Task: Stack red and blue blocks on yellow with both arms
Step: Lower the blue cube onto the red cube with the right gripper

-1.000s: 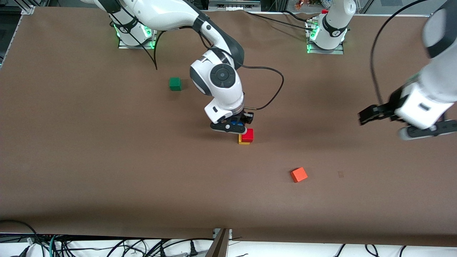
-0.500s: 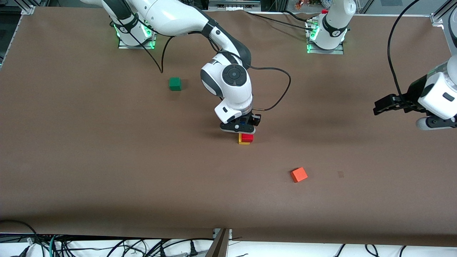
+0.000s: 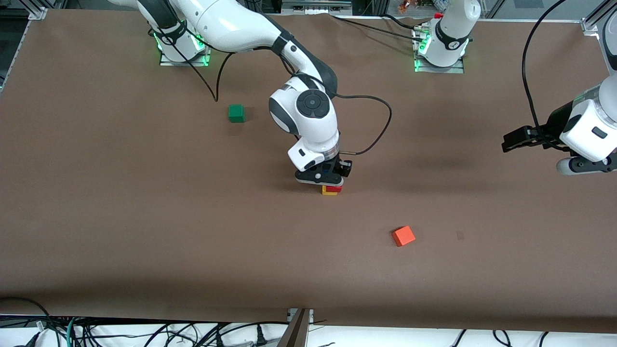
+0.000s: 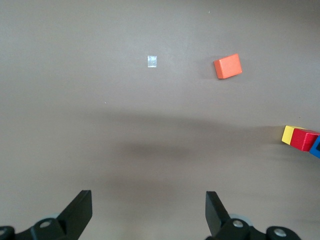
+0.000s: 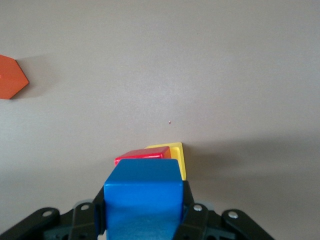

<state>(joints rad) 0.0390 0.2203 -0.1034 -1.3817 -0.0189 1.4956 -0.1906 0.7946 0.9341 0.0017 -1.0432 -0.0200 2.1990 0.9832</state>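
The red block (image 3: 333,189) sits on the yellow cube (image 3: 328,193) mid-table; both also show in the right wrist view, red (image 5: 139,155) on yellow (image 5: 176,155). My right gripper (image 3: 324,177) is shut on the blue block (image 5: 142,197) and holds it right over the red block, hiding most of the stack in the front view. My left gripper (image 3: 513,142) is open and empty, up in the air over the left arm's end of the table; its wrist view shows the stack: yellow (image 4: 288,134), red (image 4: 304,139), blue (image 4: 316,146).
A green cube (image 3: 236,113) lies toward the right arm's base. An orange-red cube (image 3: 403,236) lies nearer the front camera than the stack, also in the left wrist view (image 4: 228,66). A black cable (image 3: 371,140) loops beside the right wrist.
My right gripper has moved with the blue block over the red block and come lower, covering more of the stack. My left arm pulled away toward its end of the table, then nearly stopped.
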